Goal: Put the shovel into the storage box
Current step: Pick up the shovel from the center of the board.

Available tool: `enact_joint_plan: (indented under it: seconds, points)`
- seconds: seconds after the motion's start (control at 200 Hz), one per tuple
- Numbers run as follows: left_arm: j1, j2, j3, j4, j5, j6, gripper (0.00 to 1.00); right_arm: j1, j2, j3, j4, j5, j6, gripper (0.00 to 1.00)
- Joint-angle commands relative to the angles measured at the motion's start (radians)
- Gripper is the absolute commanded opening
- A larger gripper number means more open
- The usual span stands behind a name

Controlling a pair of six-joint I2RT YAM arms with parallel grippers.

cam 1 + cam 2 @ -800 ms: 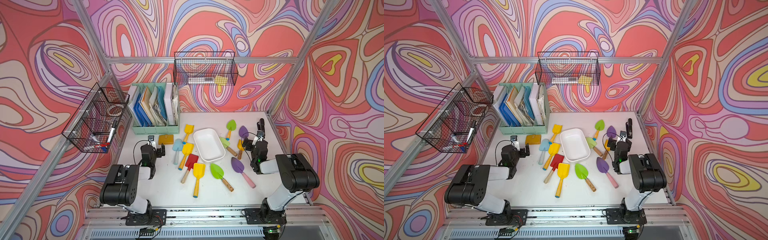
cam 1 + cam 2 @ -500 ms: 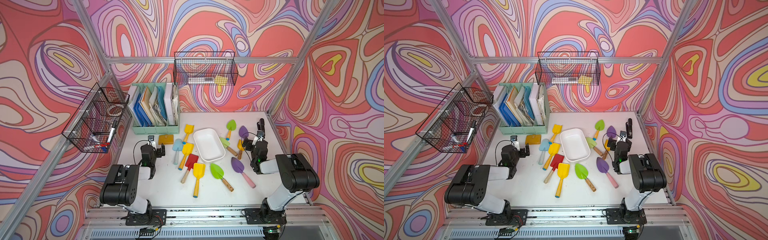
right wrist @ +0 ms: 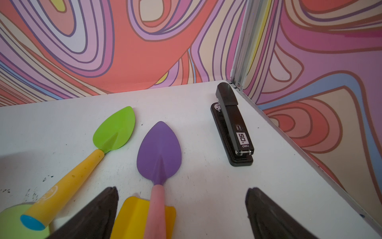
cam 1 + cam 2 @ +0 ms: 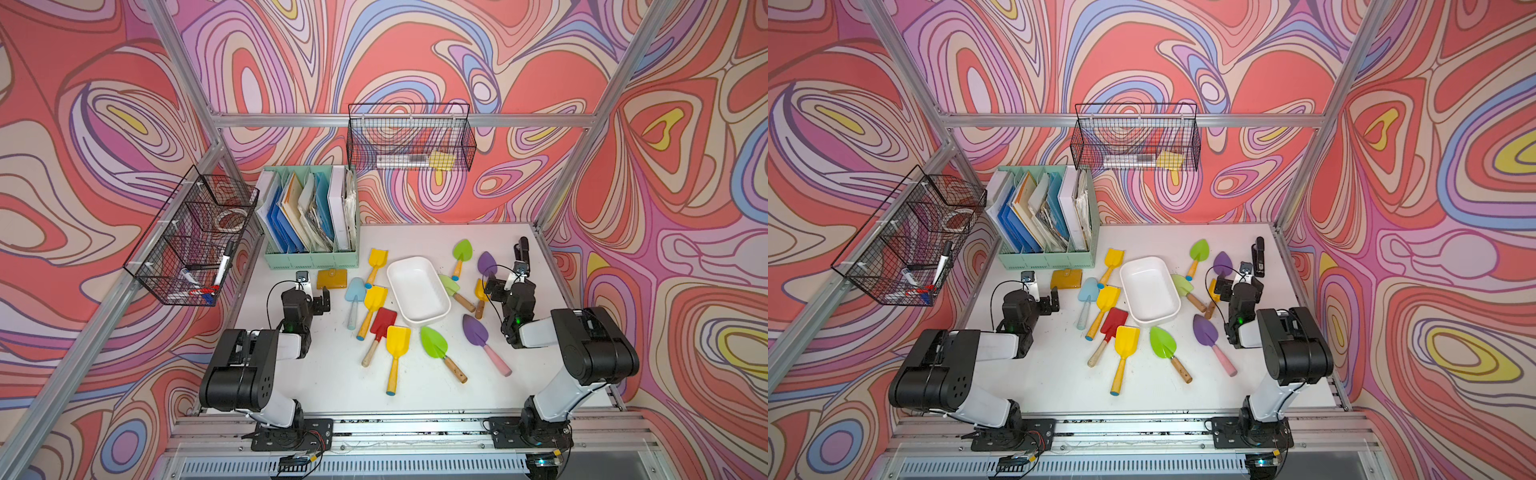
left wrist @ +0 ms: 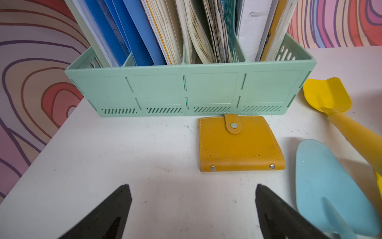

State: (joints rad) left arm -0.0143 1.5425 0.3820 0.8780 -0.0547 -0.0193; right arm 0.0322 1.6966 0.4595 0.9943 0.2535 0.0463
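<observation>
yellow shovel point(image 3: 142, 217) half hidden (under pink handle)

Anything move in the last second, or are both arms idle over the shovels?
No visible change. In both top views the left gripper and right gripper sit open and empty where they were. The storage box remains empty, with the shovels lying around it on the table exactly as before.
</observation>
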Motion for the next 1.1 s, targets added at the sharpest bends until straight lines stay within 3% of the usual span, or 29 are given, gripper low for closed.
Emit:
enact_joint_plan:
  seconds: [0.0,0.486,0.616,0.696,0.796,0.971,1.097]
  points:
    - [0.002,-0.005,-0.002,-0.003,0.004,-0.005,0.99,0.002,0.004,-0.008,0.0,0.002,0.004,0.98]
    - [0.002,-0.009,0.0,-0.005,-0.002,-0.007,0.99,0.002,0.002,-0.01,0.005,-0.002,0.005,0.97]
    - [-0.005,-0.117,0.1,-0.277,-0.062,-0.019,0.99,0.012,-0.064,-0.01,-0.054,0.022,-0.005,0.97]
    - [-0.015,-0.18,0.195,-0.433,-0.135,-0.05,0.99,0.021,-0.152,0.056,-0.292,0.077,0.025,0.97]
    - [-0.017,-0.229,0.328,-0.65,-0.123,-0.125,0.99,0.02,-0.213,0.241,-0.71,0.118,0.096,0.97]
    - [-0.064,-0.185,0.609,-1.039,-0.089,-0.183,0.99,0.02,-0.172,0.576,-1.231,0.022,0.133,0.94]
    - [-0.149,-0.136,0.745,-1.22,-0.136,-0.184,0.99,0.023,-0.066,0.833,-1.6,-0.086,0.226,0.79]
